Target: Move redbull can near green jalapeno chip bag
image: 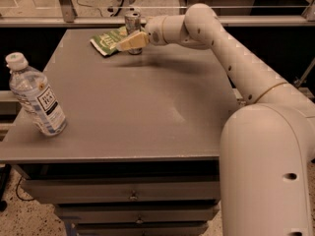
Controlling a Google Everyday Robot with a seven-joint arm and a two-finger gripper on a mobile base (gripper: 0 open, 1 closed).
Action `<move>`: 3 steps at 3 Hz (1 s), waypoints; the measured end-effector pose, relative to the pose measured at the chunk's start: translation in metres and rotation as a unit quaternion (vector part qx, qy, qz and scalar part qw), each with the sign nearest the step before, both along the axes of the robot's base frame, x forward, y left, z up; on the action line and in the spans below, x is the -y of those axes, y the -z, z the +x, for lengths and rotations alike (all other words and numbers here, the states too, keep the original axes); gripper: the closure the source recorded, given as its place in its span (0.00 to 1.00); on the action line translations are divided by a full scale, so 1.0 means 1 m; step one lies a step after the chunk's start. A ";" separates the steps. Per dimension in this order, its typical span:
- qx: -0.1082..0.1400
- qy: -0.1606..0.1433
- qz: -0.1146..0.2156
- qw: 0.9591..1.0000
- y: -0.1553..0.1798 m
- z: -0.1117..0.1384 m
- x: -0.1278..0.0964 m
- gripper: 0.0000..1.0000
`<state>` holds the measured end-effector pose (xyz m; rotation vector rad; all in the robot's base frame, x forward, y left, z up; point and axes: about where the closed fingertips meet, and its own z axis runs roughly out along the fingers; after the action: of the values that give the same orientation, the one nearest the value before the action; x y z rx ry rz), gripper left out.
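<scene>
The redbull can [132, 22] stands upright on the grey table [147, 102] at its far edge, silver top showing. The green jalapeno chip bag [105, 40] lies flat just left of the can, touching or almost touching it. My gripper [129, 43] reaches in from the right and sits across the front of the can's middle, hiding most of its body. Its tip points left over the bag's right end.
A clear water bottle [35, 98] with a white cap stands at the table's left front edge. My arm [231, 58] spans the right side of the table. A rail and glass panel [74, 18] run behind the far edge.
</scene>
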<state>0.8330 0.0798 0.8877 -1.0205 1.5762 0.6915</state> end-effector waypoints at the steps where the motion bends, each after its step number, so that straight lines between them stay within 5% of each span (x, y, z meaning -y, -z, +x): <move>1: 0.004 0.015 0.015 1.000 0.000 -0.002 0.026 0.00; 2: 0.022 0.031 0.037 0.999 -0.003 -0.010 0.074 0.00; 3: 0.063 0.066 0.049 0.995 -0.020 -0.027 0.147 0.00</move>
<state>0.8063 -0.0675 0.9077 -0.8628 1.4715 0.5951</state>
